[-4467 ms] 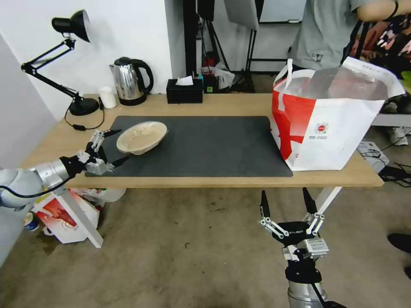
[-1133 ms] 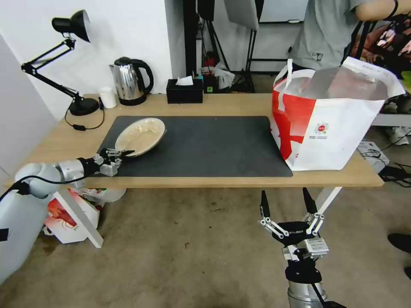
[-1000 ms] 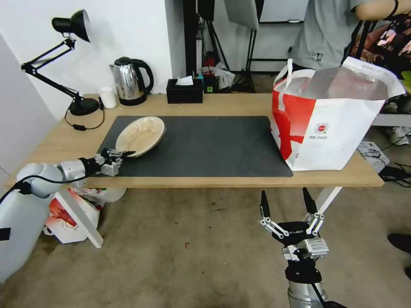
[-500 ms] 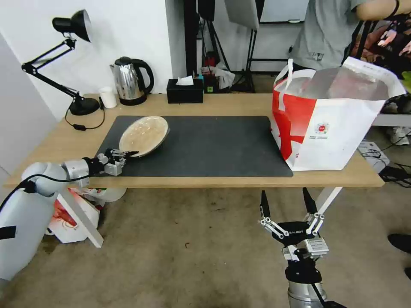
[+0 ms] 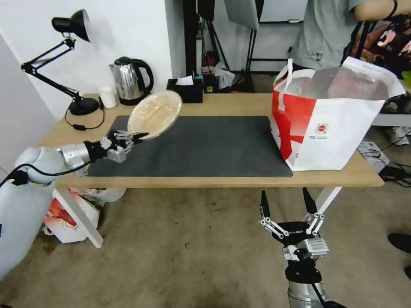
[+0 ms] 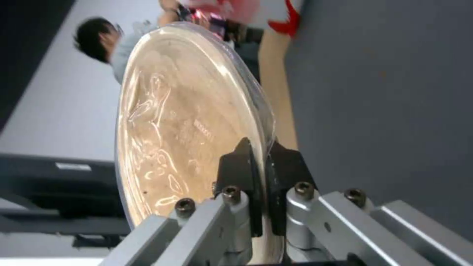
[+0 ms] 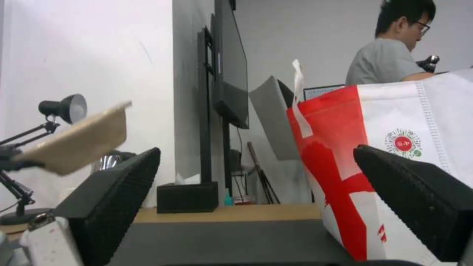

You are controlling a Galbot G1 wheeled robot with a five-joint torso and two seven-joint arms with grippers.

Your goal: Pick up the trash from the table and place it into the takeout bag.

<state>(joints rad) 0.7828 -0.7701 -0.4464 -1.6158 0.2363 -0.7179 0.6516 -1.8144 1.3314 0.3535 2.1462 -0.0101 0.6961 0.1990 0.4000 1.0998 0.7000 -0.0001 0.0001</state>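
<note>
A: What stands behind the left gripper (image 5: 139, 136)?
B: A steel kettle (image 5: 128, 81), well apart from it, with a small white cup (image 5: 108, 97) just beside. A black desk lamp (image 5: 70, 25) is farther to its left.
A: And the black tissue box (image 5: 185, 90)?
B: Also behind, a little to the right. A red-and-white box (image 5: 64, 218) lies on the floor, lower down.

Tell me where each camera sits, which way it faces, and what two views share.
Head view: high, looking down over the table; left end effector holds the beige bowl, right end effector hangs open below the table edge.
Left wrist view: along its fingers clamped on the bowl's rim.
Right wrist view: low, level with the tabletop, between its open fingers.
Shared: bowl and takeout bag.
</note>
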